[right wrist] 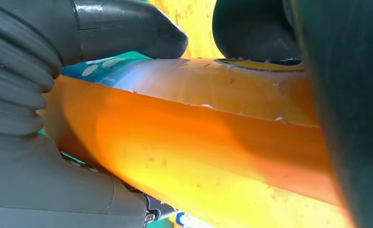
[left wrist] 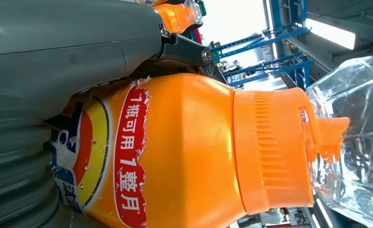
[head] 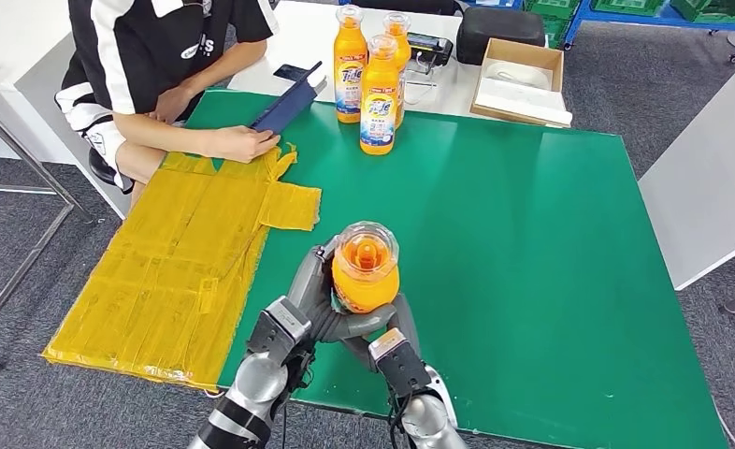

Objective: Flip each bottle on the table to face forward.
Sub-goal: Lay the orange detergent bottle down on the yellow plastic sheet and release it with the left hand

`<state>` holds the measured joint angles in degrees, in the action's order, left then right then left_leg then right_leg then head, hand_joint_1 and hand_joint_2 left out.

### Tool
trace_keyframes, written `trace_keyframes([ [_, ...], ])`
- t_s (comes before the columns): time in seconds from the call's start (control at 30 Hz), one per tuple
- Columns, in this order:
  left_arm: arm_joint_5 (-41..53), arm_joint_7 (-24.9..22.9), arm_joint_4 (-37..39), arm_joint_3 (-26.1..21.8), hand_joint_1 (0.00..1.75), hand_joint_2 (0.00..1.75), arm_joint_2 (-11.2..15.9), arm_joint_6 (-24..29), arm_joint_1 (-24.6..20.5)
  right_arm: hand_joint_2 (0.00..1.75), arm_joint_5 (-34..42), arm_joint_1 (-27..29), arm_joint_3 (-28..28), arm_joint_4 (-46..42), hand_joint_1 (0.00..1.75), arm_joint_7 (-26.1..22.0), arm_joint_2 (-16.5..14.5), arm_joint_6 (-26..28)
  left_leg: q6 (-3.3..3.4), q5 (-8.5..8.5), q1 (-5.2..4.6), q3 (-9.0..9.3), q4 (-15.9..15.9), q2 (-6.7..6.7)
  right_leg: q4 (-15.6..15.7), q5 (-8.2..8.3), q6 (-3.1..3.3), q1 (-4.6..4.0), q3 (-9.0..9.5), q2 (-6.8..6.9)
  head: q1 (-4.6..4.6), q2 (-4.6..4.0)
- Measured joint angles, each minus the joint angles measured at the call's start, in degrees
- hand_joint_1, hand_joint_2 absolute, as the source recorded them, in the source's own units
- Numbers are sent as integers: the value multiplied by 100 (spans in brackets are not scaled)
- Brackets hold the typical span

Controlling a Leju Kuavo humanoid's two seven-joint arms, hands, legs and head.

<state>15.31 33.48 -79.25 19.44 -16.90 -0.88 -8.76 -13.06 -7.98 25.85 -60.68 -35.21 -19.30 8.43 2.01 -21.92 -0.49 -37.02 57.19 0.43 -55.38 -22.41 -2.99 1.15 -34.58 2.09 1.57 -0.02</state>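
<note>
I hold one orange bottle (head: 365, 271) upright between both hands over the near part of the green bench (head: 551, 243). My left hand (head: 309, 290) wraps its side, fingers curled around the body, and my right hand (head: 368, 325) cups it from below and behind, so both are gripping it. The bottle is bright orange plastic with a ribbed orange collar (left wrist: 275, 149), an orange spout and a clear faceted cap (left wrist: 355, 142) over it. Its label (left wrist: 104, 161) has a red band with white characters, a yellow patch and blue, and its edges look torn. Three more orange bottles (head: 379, 94) stand together at the far edge of the bench, well apart from mine.
</note>
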Motion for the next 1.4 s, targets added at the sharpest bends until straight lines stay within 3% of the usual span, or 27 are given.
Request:
trace_keyframes([
  [0.07,158,-47,-7,-2,175,175,2,151,-14,175,-206,89,-79,-152,2,14,12,-15,0,0,0,0,0,-1,0,0,0,0,-1,0,0,0],
  [0.2,1552,-538,69,-105,175,175,63,1324,-227,175,-700,483,-370,-876,0,52,65,-11,0,0,0,-4,1,-1,0,1,0,0,-5,0,0,0],
  [0.33,3754,-1343,564,-414,175,175,341,2720,-874,175,-731,956,-798,-1755,0,1,79,-115,-4,3,1,-6,0,-3,-1,3,3,-2,-7,2,2,0],
  [0.53,6365,-2619,2565,-872,175,175,1015,3789,-2126,175,-453,1122,-1371,-2365,0,-86,104,-427,-18,16,6,-5,0,10,-6,19,20,-10,-15,-2,1,0],
  [0.67,7320,-3861,3852,-691,175,175,1467,3755,-2694,175,-308,1078,-1437,-2382,0,-157,108,-522,-19,21,8,-7,0,16,-11,20,20,-11,-19,-4,2,0],
  [0.77,7337,-4315,4626,-409,175,175,1771,3562,-2986,175,-121,984,-1434,-2382,0,-111,122,-598,-20,22,8,-11,0,18,-15,19,21,-12,-22,-3,2,0],
  [0.97,7330,-4438,5426,-279,175,175,2054,3463,-3068,175,26,815,-1393,-2361,0,61,180,-763,-20,22,9,-22,0,7,-15,15,24,-12,-29,-1,0,0],
  [1.3,7145,-4298,5863,-348,175,175,2119,3467,-3039,175,-19,657,-1230,-2184,0,161,224,-766,-21,22,8,-25,0,1,-15,14,24,-12,-27,-1,1,0],
  [1.33,7032,-4170,5880,-407,151,175,2112,3527,-3019,175,-29,636,-1203,-2147,0,173,227,-763,-21,22,8,-24,0,1,-15,14,24,-12,-28,0,1,0],
  [1.4,6822,-3882,5900,-557,63,175,2092,3636,-2973,175,-46,609,-1147,-2076,0,193,237,-755,-22,23,9,-22,0,0,-16,14,25,-12,-28,0,1,0],
])
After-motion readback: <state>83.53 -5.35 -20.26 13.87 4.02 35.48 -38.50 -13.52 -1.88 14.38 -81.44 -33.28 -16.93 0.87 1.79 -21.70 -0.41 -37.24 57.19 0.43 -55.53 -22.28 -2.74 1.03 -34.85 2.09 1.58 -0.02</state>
